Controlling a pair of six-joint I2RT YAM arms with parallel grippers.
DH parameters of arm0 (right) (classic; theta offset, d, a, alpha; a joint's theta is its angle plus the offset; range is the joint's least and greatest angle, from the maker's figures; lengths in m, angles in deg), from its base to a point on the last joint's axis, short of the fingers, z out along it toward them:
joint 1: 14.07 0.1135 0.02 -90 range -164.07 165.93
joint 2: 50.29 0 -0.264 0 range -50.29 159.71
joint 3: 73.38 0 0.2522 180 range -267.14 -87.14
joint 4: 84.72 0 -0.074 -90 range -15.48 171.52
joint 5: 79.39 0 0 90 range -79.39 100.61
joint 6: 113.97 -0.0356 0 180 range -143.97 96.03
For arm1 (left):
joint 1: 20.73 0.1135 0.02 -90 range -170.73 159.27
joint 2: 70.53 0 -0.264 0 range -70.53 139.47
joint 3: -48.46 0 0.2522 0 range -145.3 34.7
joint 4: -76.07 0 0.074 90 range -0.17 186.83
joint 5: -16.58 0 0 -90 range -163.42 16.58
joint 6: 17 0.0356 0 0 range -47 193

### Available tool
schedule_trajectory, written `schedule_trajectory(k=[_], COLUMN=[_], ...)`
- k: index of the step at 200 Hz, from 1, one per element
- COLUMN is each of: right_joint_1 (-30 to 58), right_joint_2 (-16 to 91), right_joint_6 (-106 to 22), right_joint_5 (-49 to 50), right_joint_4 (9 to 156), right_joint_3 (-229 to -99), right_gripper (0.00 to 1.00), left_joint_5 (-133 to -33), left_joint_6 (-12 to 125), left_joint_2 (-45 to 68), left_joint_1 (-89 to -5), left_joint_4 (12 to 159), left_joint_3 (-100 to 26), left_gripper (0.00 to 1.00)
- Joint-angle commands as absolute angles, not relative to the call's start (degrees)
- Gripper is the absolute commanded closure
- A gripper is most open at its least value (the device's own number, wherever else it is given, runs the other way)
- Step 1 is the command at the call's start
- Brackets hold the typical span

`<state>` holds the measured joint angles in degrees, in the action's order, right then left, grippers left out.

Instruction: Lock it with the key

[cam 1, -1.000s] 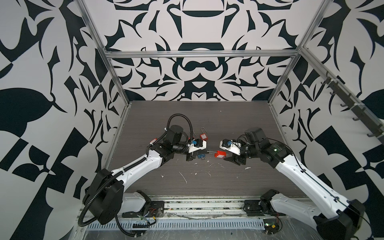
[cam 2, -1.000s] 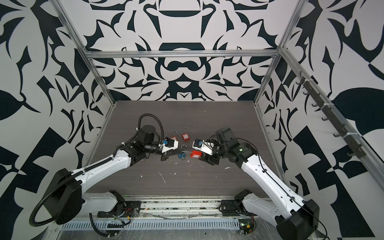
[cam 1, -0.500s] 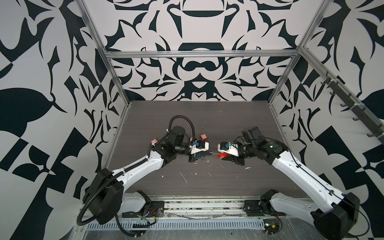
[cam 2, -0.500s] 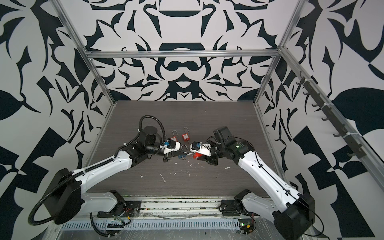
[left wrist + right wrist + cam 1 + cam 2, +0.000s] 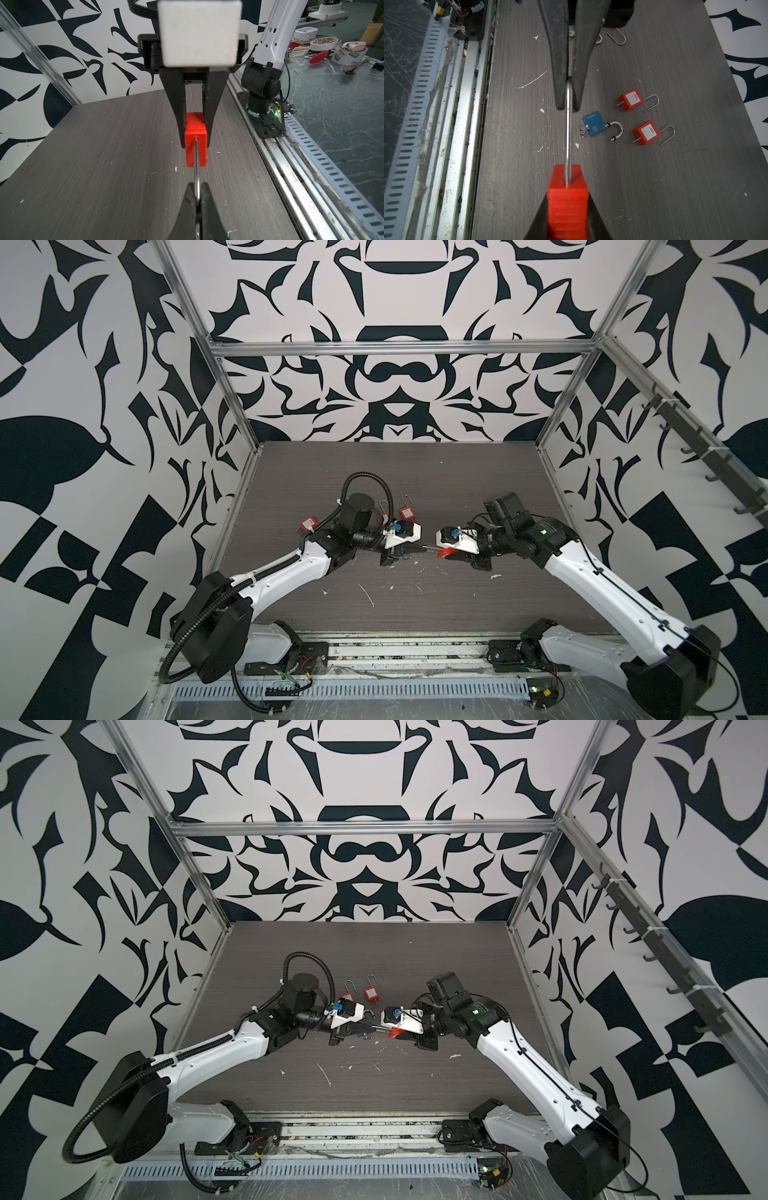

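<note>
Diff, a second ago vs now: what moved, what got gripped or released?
The right end effector edged in toward the left end effector and closed its jaws, open a second ago, on the body of the red padlock. Nothing was released. Unchanged: the left end effector stays clamped on that padlock's shackle; the blue padlock and three spare red padlocks lie where they were.

Robotics lab cell: aluminium frame (image 5: 399,347), black-and-white patterned panels (image 5: 395,290), slotted cable duct (image 5: 345,691), tape rolls (image 5: 345,58) beyond.
</note>
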<state>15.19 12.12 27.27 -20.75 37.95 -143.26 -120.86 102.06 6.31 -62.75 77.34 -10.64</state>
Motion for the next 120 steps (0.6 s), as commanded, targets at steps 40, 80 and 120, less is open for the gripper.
schedule_trajectory(k=[40,80,120], right_joint_1=[15.2,15.2,15.2], right_joint_2=[10.7,9.4,10.6], right_joint_6=[29.2,30.1,27.1], right_joint_5=[-20.2,-19.2,-25.5], right_joint_4=[41.9,45.0,44.9], right_joint_3=[-144.3,-142.9,-145.0], right_gripper=[0.86,0.87,0.86], left_joint_5=[-122.0,-121.5,-117.3], left_joint_6=[98.2,95.7,94.9], left_joint_2=[8.5,9.7,11.6], left_joint_1=[-64.5,-65.0,-66.9], left_joint_4=[72.8,69.3,61.5], left_joint_3=[-9.4,-8.7,-6.1], left_gripper=[1.0,1.0,1.0])
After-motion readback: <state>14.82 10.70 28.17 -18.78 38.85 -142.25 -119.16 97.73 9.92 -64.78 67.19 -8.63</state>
